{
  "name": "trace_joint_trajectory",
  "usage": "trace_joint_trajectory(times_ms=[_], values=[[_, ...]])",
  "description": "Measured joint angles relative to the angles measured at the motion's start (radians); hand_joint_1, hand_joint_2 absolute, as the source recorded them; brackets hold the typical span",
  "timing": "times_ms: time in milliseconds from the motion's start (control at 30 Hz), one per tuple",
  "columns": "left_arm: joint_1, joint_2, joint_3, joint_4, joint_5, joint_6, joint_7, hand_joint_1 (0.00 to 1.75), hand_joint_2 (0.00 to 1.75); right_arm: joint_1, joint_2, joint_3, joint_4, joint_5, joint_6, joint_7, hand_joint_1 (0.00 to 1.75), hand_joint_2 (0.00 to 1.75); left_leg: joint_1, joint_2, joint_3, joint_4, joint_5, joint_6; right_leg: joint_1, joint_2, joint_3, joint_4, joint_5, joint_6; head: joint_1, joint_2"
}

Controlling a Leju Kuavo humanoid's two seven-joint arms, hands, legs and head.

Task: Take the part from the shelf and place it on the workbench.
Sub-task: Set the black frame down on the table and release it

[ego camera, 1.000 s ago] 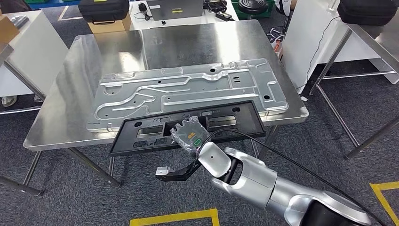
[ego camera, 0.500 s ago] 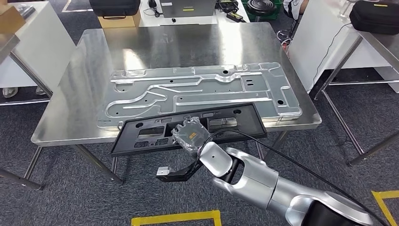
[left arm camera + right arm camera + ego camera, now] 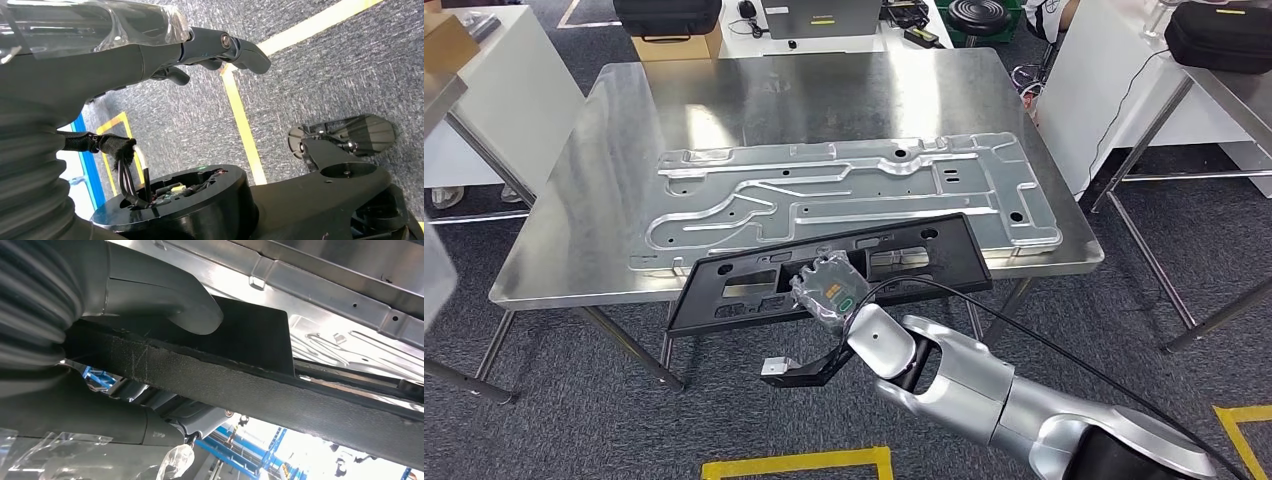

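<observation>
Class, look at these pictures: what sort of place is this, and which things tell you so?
Probably a factory or lab workshop: a steel workbench bears a stamped metal panel, yellow floor tape marks zones, and black equipment cases rest on side tables.

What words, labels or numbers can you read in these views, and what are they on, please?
No text is legible.
Green mark on the right robot hand: too small to read.
Yellow label on the black case: blurred.
Yellow label on the grey box: blurred.
Black part and metal plate: no writing visible.
</observation>
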Motion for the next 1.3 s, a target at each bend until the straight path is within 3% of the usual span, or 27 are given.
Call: trace_joint_trajectory(times_ms=[867,1067,1167,1233,1300], values=[[0.001,0.000,0.002,0.000,-0.014,0.015,-0.005,0.00,1.75,-0.018,0.001,0.007,0.005,0.013,0.002,0.000,1.75,1.75,0.000,0.000,0.000,0.001,0.000,0.000,0.001,0.000,0.000,0.000,0.000,0.000,0.000,0.000],[0.002,0.000,0.002,0.000,-0.014,0.015,-0.005,0.00,1.75,-0.018,0.002,0.008,0.005,0.018,0.006,0.000,1.75,1.75,-0.006,0.000,-0.001,0.003,-0.002,0.003,-0.005,-0.002,0.000,-0.002,0.002,0.003,0.000,0.000],[0.002,0.000,0.002,0.000,-0.014,0.015,-0.006,0.00,1.75,-0.021,0.006,0.008,0.005,0.018,0.008,0.000,1.75,1.75,-0.003,-0.001,0.003,-0.006,-0.001,0.011,-0.007,-0.002,0.003,-0.004,0.000,0.009,0.000,0.000],[0.002,-0.001,0.002,0.000,-0.015,0.015,-0.009,0.00,1.75,-0.024,0.008,0.008,0.006,0.018,0.008,-0.001,1.75,1.75,0.007,-0.002,0.016,-0.022,0.004,0.018,-0.006,0.006,-0.014,0.040,-0.027,0.014,0.002,0.000],[0.003,-0.001,0.001,0.000,-0.015,0.015,-0.013,0.00,1.75,-0.026,0.008,0.009,0.007,0.018,0.009,-0.002,1.75,1.75,0.012,-0.004,0.026,-0.029,0.004,0.023,-0.007,0.015,-0.075,0.165,-0.085,0.019,0.004,0.000]])
